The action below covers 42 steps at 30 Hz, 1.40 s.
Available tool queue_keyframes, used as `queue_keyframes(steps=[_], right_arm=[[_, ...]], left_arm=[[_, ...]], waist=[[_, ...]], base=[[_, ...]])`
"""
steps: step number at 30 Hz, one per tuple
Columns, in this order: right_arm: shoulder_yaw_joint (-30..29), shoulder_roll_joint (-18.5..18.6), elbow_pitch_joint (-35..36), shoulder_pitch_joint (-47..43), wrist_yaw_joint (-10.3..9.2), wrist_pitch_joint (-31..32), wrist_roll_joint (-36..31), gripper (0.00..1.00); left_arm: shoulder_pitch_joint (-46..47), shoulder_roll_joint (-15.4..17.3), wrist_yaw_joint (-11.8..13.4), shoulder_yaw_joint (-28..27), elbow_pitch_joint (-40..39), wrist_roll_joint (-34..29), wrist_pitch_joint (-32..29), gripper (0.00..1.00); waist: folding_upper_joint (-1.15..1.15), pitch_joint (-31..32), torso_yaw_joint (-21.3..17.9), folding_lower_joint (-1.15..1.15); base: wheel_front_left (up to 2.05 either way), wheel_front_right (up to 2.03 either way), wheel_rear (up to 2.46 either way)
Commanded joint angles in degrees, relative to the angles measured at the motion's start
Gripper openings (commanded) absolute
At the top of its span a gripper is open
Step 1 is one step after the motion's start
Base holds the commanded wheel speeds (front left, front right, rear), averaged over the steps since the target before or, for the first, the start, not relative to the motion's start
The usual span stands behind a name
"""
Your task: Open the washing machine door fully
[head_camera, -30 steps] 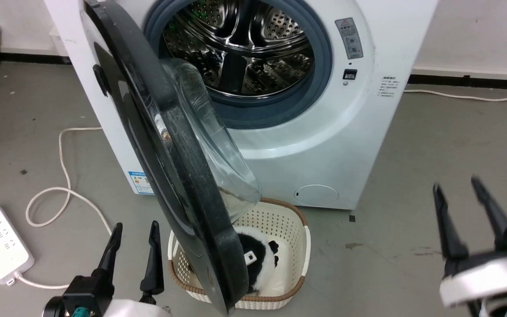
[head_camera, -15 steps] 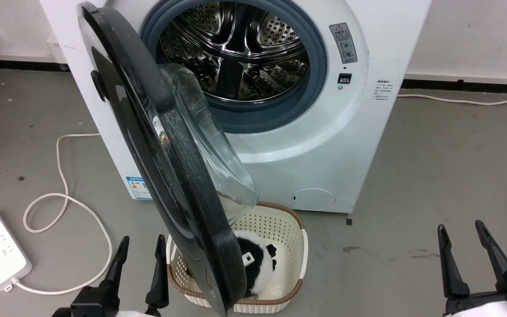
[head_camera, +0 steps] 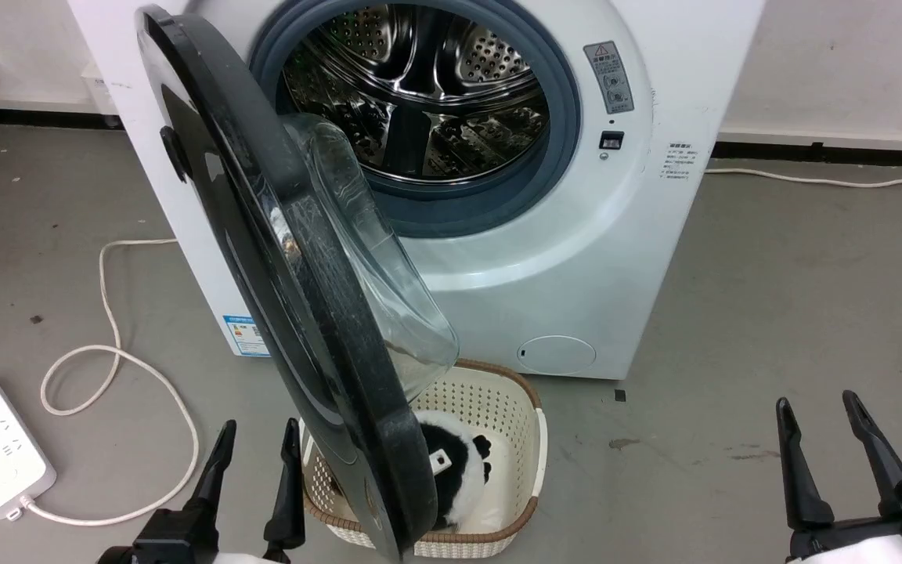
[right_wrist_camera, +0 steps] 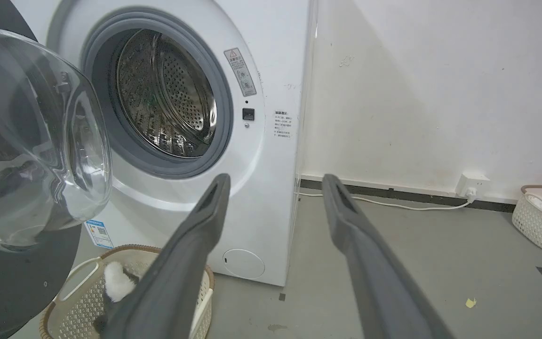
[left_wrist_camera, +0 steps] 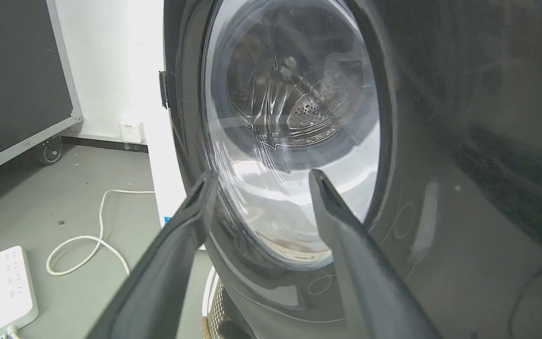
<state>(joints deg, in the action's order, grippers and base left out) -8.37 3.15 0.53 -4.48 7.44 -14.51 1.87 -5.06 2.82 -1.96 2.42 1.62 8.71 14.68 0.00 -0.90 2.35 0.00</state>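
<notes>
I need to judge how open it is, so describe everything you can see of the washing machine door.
The washing machine door is a large glossy black disc with a bulging clear glass bowl at centre. It stands swung out from the left side of the washing machine, drum uncovered, lower edge over a white basket. The open left gripper sits beside its outer face, seemingly apart.

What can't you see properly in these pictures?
Head view: the fluffy black-and-white toy in the cream plastic basket is half hidden behind the round glossy black washing machine door.
Head view: the top of the white boxy washing machine runs past the upper edge.
Head view: the print on the grey warning label is too small to read.
Right wrist view: the pale basket by the wall runs off the right edge.
</notes>
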Motion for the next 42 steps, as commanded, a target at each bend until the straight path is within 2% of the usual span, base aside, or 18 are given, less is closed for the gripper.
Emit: queue_keyframes(steps=[1, 2, 8, 10, 11, 15, 21, 27, 31, 37, 42], right_arm=[[0.1, -0.3, 0.3, -0.7, 0.05, -0.5, 0.4, 1.0], [0.2, -0.3, 0.3, -0.7, 0.05, -0.5, 0.4, 1.0], [0.7, -0.3, 0.3, -0.6, 0.05, -0.5, 0.2, 1.0], [0.8, -0.3, 0.3, -0.6, 0.05, -0.5, 0.1, 1.0], [0.8, -0.3, 0.2, -0.6, 0.05, -0.5, 0.3, 1.0], [0.7, -0.3, 0.0, -0.5, 0.05, -0.5, 0.6, 1.0], [0.9, -0.3, -0.5, -0.6, 0.05, -0.5, 0.5, 1.0], [1.1, -0.3, -0.7, -0.8, 0.05, -0.5, 0.6, 1.0], [1.2, -0.3, -0.8, -0.7, 0.05, -0.5, 0.6, 1.0], [1.1, -0.3, -1.1, -0.7, 0.05, -0.5, 0.8, 1.0], [1.3, -0.3, -1.2, -0.4, 0.05, -0.5, 1.1, 1.0]], left_arm=[[-0.6, 0.1, 0.1, 0.0, 0.0, -0.3, 0.3, 0.11], [-0.6, 0.1, 0.1, 0.0, 0.0, -0.3, 0.3, 0.0], [0.1, 0.1, 0.7, -0.8, -3.4, 0.5, 0.3, 0.0], [0.6, 0.1, 1.7, -1.9, -5.9, 1.6, 0.3, 0.0], [1.2, 0.1, 3.5, -3.3, -8.5, 1.3, 0.3, 0.0], [3.7, 0.1, 6.4, -4.6, -14.7, 2.2, 0.3, 0.0], [8.2, 0.1, 6.4, -3.5, -23.1, 1.1, 0.3, 0.0], [10.6, 0.1, 5.6, 2.5, -28.0, -3.0, 0.0, 0.0], [10.6, 0.2, 4.4, 7.8, -28.8, -5.6, -2.7, 0.0], [8.3, 0.1, 2.5, 16.9, -26.5, -6.3, -6.1, 0.0], [5.4, 0.1, 2.5, 22.7, -21.9, -6.1, -8.6, 0.0]], waist=[[0.0, 0.0, 0.1, 0.0], [0.0, 0.1, 0.2, 0.0], [0.0, 0.0, 0.4, 0.0], [0.0, 0.0, 0.4, 0.0], [0.0, 0.1, 0.4, 0.0], [0.0, 0.3, 0.4, 0.0], [0.0, 1.0, 0.2, 0.0], [0.0, 1.5, -0.1, 0.0], [0.0, 1.6, -0.3, 0.0], [0.0, 1.3, -0.3, 0.0], [0.0, 1.0, -0.6, 0.0]], base=[[0.0, 0.0, 0.0], [0.0, 0.0, 0.0], [0.0, 0.0, 0.0], [0.0, 0.0, 0.0], [0.0, 0.0, 0.0], [0.0, 0.0, 0.0], [0.0, 0.0, 0.0], [0.0, 0.0, 0.0], [0.0, 0.0, 0.0], [0.0, 0.0, 0.0], [0.0, 0.0, 0.0]])
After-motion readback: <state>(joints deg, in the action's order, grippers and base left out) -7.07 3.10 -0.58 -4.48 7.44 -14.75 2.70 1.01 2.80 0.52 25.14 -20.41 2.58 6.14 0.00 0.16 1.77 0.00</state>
